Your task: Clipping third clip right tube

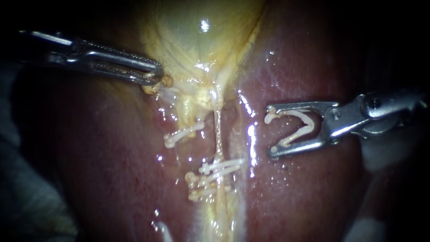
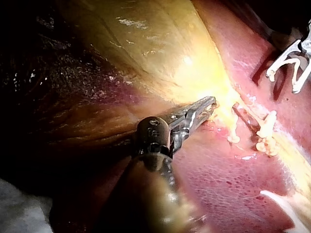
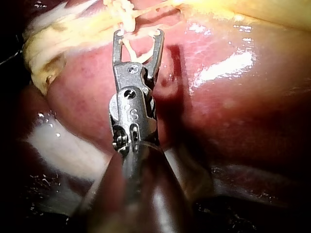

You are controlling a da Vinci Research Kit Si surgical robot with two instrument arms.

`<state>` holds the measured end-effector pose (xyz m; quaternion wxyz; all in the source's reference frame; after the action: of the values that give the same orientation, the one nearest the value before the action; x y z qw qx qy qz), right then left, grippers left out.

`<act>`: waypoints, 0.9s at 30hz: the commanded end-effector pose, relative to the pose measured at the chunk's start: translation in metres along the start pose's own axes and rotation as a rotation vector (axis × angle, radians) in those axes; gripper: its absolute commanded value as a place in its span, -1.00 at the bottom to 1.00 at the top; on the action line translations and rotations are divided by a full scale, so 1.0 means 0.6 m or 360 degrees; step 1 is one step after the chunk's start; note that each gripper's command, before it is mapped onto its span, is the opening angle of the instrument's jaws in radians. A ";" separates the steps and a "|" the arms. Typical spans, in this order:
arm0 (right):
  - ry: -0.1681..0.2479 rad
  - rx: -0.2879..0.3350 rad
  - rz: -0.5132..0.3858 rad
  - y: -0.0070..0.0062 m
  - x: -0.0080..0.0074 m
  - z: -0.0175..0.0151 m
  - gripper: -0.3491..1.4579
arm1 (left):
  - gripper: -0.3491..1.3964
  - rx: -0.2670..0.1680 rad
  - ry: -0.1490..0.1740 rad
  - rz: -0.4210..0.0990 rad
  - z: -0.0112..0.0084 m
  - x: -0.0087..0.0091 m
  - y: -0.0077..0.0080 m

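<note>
Right tube [image 1: 218,130] bare above set clips [image 1: 221,166]: R instrument [image 1: 270,131], jaws wide holding open clip [image 1: 308,127], should straddle it squarely; L instrument [image 1: 157,77] clamped on gallbladder [image 1: 197,40], tension needed.

No readable text, label or number anywhere except a small marking on the right instrument's wrist

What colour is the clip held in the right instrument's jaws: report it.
Off-white; the clip in the right instrument shows best in the endoscope view.
</note>
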<state>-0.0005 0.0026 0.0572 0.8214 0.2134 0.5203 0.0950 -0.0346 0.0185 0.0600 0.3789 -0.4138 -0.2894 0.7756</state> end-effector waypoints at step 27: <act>0.0002 -0.0046 0.0238 0.0025 -0.0002 0.0088 -0.06 | -1.00 0.0049 0.0030 -0.0014 -0.0131 0.0029 0.0017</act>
<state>0.0047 0.0025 0.0603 0.8130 0.2448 0.4988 0.1741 -0.0288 0.0204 0.0546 0.3917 -0.4140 -0.2758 0.7740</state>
